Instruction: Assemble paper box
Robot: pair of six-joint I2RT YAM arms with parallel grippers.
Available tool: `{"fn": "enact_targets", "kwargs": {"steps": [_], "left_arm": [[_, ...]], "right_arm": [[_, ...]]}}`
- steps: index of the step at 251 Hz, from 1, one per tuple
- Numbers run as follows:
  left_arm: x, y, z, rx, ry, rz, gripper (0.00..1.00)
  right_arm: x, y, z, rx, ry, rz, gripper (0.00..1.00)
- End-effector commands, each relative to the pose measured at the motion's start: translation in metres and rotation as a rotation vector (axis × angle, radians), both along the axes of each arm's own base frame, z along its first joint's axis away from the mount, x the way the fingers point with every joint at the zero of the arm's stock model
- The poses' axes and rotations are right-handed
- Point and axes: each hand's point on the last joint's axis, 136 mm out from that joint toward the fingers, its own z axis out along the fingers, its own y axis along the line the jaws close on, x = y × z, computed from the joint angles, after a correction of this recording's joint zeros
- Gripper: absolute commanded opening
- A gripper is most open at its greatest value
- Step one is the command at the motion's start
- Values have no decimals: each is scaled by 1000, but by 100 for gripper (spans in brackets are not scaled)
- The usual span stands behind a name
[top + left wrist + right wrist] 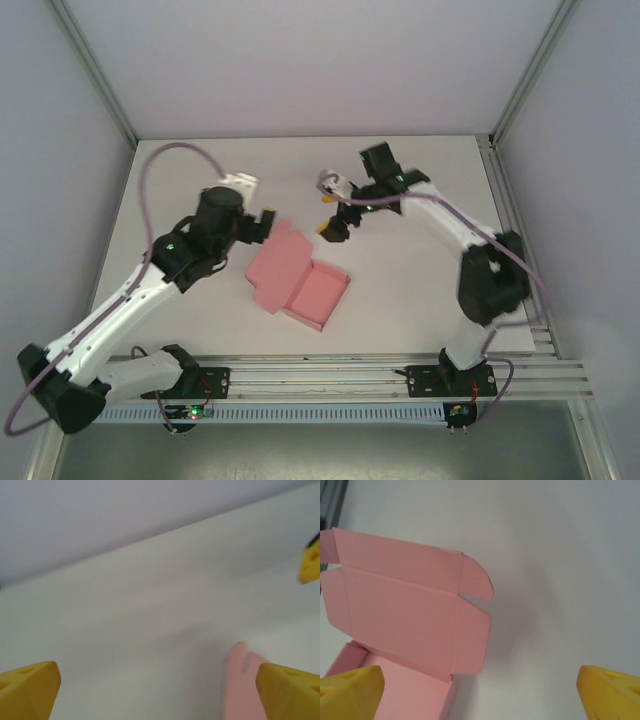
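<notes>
Left gripper (pixel 157 680), right gripper (pixel 480 680), paper box (pixel 298 277) between

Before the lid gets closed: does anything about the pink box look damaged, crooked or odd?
Nothing looks damaged. The paper box sits on the table at a slant to its edges, lid open, its flaps untucked; no tears or crushed corners show.

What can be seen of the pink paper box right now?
The paper box is thin, matte pink card with crisp fold lines. It is half assembled: a shallow tray with raised walls on its near-right side, and a lid lying open to the far left, ending in a front flap with rounded side tabs. It sits at an angle in the middle of the white table. Nothing grips it, and only the table visibly touches it.
</notes>
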Motion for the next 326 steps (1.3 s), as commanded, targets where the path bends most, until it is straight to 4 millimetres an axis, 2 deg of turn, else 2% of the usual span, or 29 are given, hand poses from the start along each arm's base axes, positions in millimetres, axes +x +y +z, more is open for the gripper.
{"fn": "enact_targets", "kwargs": {"steps": [1, 37, 66, 79, 91, 111, 125, 147, 167, 209, 231, 251, 274, 295, 309, 326], "left_arm": [[-20, 31, -22, -200, 69, 189, 100], [-34, 41, -32, -240, 77, 199, 100], [-39, 46, -37, -215, 91, 205, 100], [-40, 48, -39, -206, 96, 210, 100], [-40, 48, -40, -201, 96, 207, 100], [-39, 47, -40, -194, 93, 204, 100], [-38, 46, -39, -189, 91, 194, 100], [-35, 43, -34, -188, 82, 174, 100], [-33, 35, -30, -188, 86, 133, 100], [-31, 4, -29, -239, 125, -20, 99], [-34, -19, -36, -288, 171, -132, 100], [-36, -32, -43, -297, 181, -211, 100], [-35, -45, -45, -301, 157, -294, 100], [-38, -63, -39, -328, 144, -410, 100], [-38, -72, -37, -328, 133, -474, 100], [-29, -76, -44, -291, 132, -491, 100]], "right_arm": [[-34, 12, -21, -43, 87, 309, 97], [-19, 38, -47, -141, 174, 384, 91], [-25, 54, -56, -154, 202, 457, 87], [-28, 58, -58, -168, 204, 475, 82], [-31, 58, -58, -176, 206, 488, 74], [-36, 54, -57, -179, 211, 502, 44], [-36, 51, -55, -189, 210, 491, 27], [-32, 44, -49, -221, 181, 457, 10], [-27, 36, -41, -247, 142, 415, 0], [-17, 11, -23, -257, 57, 264, 0], [6, -1, -9, -183, -27, 29, 0], [28, -22, 11, -64, -107, -229, 0], [26, -53, 23, 75, -94, -404, 0], [19, -74, 14, 92, -55, -538, 0], [6, -81, 5, 74, -39, -554, 0], [-8, -82, 4, 112, -41, -552, 0]]}}
